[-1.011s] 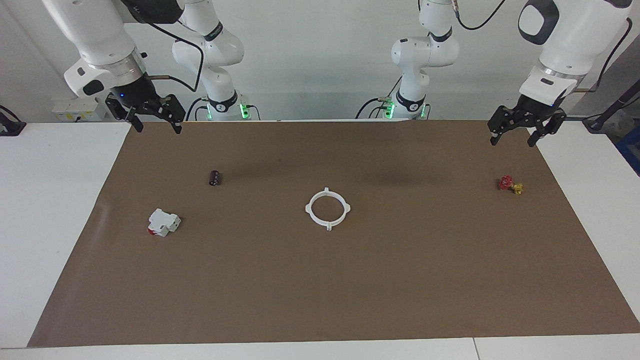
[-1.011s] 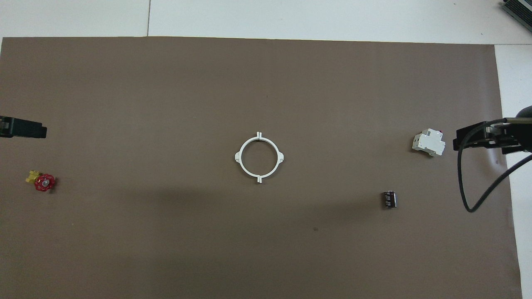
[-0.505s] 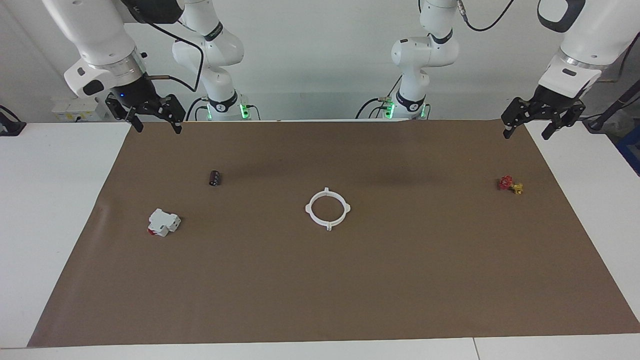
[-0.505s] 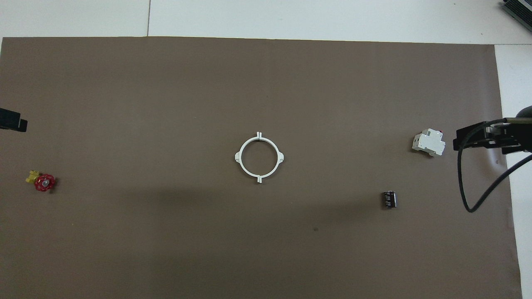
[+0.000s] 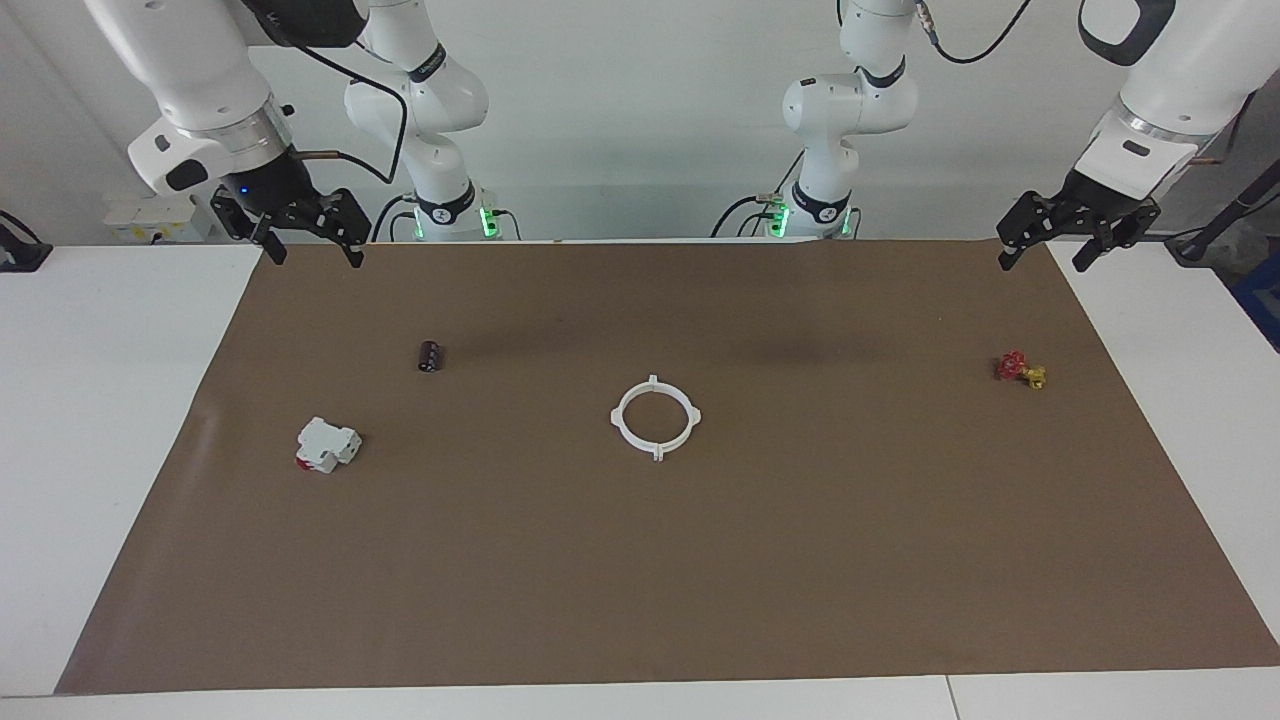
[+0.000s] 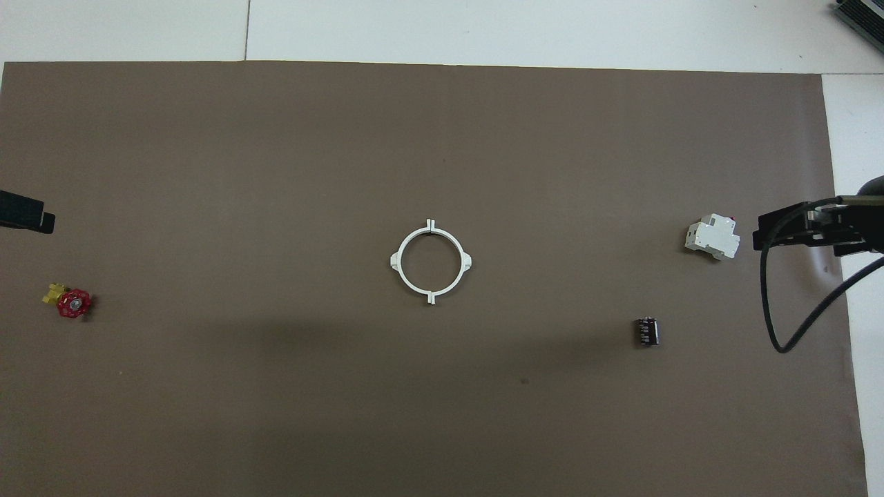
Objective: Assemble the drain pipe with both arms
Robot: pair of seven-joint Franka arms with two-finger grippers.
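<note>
ring [image 5: 654, 417] closed on mat [image 5: 640, 560], midway between grippers | left gripper [image 5: 1043, 253] open, empty (raised) | right gripper [image 5: 312, 250] open, empty

From my console I see two glossy white jointed arms, the right arm [image 5: 190, 80] and the left arm [image 5: 1165, 85], each built of rounded shells with black bands at the joints. A brushed grey metal ring sits at each wrist, above a black two-finger gripper of angular linkage bars: the right gripper [image 5: 312, 255] and the left gripper [image 5: 1040, 262]. Thin black cables loop along both arms, and green lights shine at the two bases.
</note>
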